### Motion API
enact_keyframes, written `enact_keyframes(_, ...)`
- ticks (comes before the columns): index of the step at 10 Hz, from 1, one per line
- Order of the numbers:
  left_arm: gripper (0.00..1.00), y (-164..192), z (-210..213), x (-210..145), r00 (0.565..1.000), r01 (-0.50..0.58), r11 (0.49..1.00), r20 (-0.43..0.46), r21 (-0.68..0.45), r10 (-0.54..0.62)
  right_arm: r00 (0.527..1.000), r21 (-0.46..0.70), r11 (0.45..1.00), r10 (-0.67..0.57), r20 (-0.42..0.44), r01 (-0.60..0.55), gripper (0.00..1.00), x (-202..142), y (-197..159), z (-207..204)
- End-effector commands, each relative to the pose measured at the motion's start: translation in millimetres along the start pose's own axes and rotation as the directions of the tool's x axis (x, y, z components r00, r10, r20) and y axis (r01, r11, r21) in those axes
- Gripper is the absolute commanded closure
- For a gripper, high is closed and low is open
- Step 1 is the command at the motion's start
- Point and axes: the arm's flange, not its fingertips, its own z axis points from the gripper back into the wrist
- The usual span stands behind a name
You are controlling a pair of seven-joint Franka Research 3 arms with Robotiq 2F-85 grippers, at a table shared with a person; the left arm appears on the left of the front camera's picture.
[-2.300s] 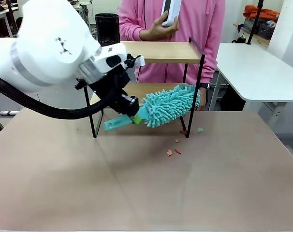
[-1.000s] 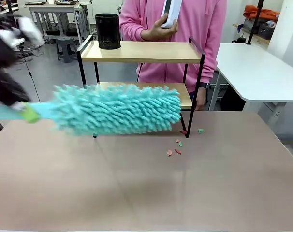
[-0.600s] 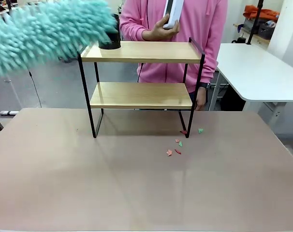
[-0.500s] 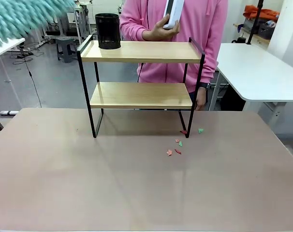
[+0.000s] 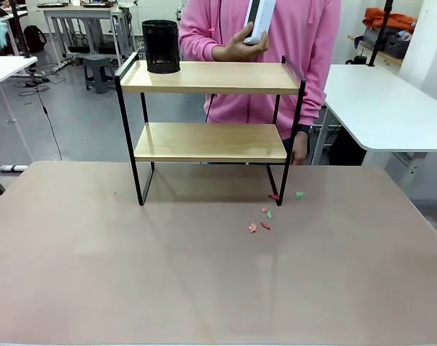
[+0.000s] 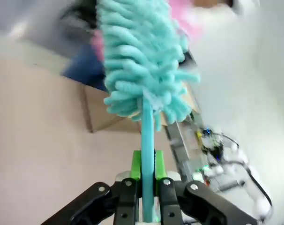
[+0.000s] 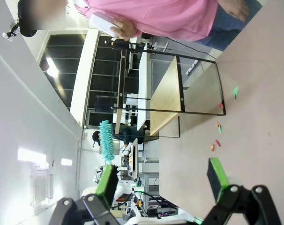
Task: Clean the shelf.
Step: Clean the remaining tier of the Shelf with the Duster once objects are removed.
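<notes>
**Shelf at far edge, duster clamped in left gripper**

The table [image 5: 204,288] stretches as bare tan surface from the near edge up to the shelf's legs and out to both side edges. The shelf [image 5: 211,140] stands upright at the middle of the far edge, and both of its wooden boards have open room above them. Behind the far edge stands a person [image 5: 276,50] in a pink top. One hand [image 5: 236,45] holds a white object [image 5: 258,18] above the top board's right half. The other hand [image 5: 299,148] hangs just beside the shelf's right rear post.

The duster [image 6: 142,61] is fluffy and teal. In the left wrist view it points away from the left gripper [image 6: 146,164], whose green pads are closed tight on its thin handle. In the right wrist view the right gripper [image 7: 161,178] has its fingers spread wide with nothing between them, above the table and well apart from the shelf.

A black mesh cup [image 5: 161,47] stands at the left end of the top board. Small coloured scraps [image 5: 262,220] lie on the table around the shelf's right front leg.
</notes>
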Motion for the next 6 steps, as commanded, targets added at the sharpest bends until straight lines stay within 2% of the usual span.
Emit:
enact_keyframes(1,0.88,-7.7,-34.0,10.8,0.977,-0.211,0.972,0.030,0.102,0.209,1.000,0.022,0.999,0.025,0.017,-0.025,0.00,2.2,-0.1,-2.8)
enact_keyframes(2,0.88,-0.7,-44.3,14.0,0.957,-0.288,0.946,0.022,0.150,0.288,1.000,0.022,0.999,0.025,0.017,-0.025,0.00,2.2,-0.1,-2.8)
enact_keyframes(3,0.88,1.3,-56.4,16.6,0.954,-0.285,0.949,-0.051,0.137,0.294,1.000,0.022,0.999,0.025,0.017,-0.025,0.00,2.2,-0.1,-2.8)
enact_keyframes(4,0.88,15.1,-34.6,11.4,0.981,-0.196,0.969,0.023,0.148,0.194,1.000,0.022,0.999,0.025,0.017,-0.025,0.00,2.2,-0.1,-2.8)
enact_keyframes(6,0.88,15.1,-34.6,11.4,0.981,-0.196,0.969,0.023,0.148,0.194,1.000,0.022,0.999,0.025,0.017,-0.025,0.00,2.2,-0.1,-2.8)
